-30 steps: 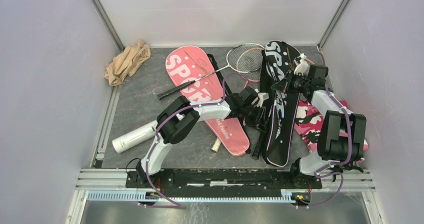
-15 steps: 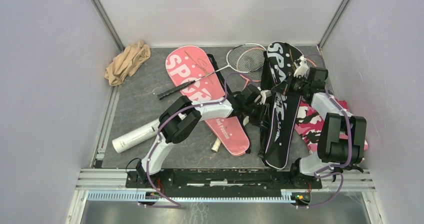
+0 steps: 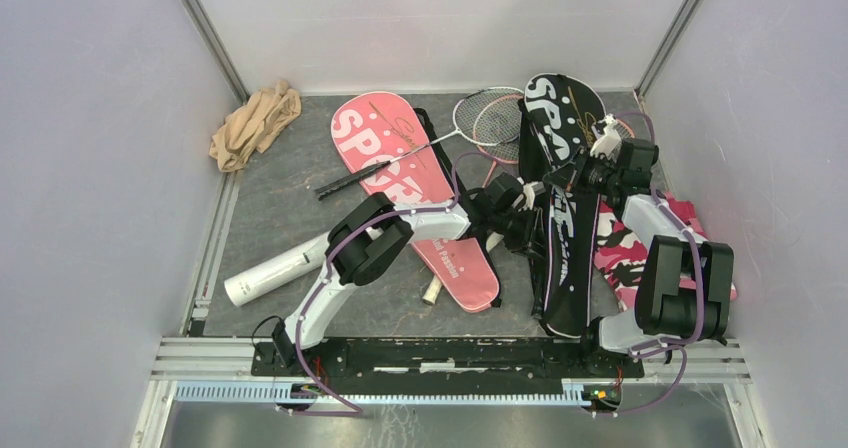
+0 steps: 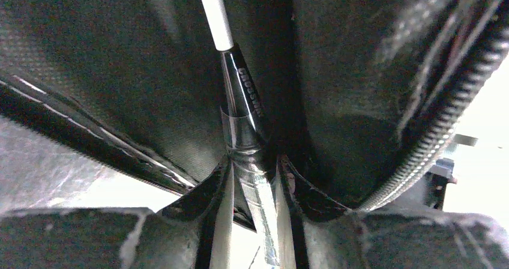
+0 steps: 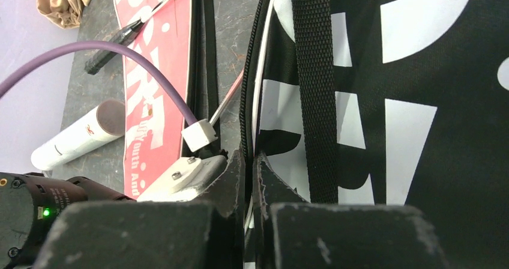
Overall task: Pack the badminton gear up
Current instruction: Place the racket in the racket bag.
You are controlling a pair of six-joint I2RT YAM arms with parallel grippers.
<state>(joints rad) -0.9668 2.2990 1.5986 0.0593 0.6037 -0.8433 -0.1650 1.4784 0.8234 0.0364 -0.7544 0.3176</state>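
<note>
The black SPORT bag (image 3: 562, 218) lies lengthwise at the right, and my right gripper (image 3: 577, 174) (image 5: 249, 161) is shut on its zipper edge (image 5: 245, 101). My left gripper (image 3: 526, 223) (image 4: 252, 182) reaches into the bag's open side. It is shut on a racket's plastic-wrapped handle (image 4: 251, 161), and the racket's shaft (image 4: 214, 14) runs on into the dark inside. The pink SPORT bag (image 3: 400, 168) lies left of centre with a black-handled racket (image 3: 372, 168) across it. Two racket heads (image 3: 490, 118) show behind it. The white tube (image 3: 268, 274) lies near left.
A beige cloth (image 3: 255, 123) is bunched in the far left corner. A pink camouflage cloth (image 3: 630, 243) lies under my right arm beside the black bag. A white handle end (image 3: 432, 290) pokes out by the pink bag's near tip. Walls close in on three sides.
The black bag has slid toward the back wall and straightened, its near end now closer to the right base. My left gripper has pushed a little rightward with the racket handle.
</note>
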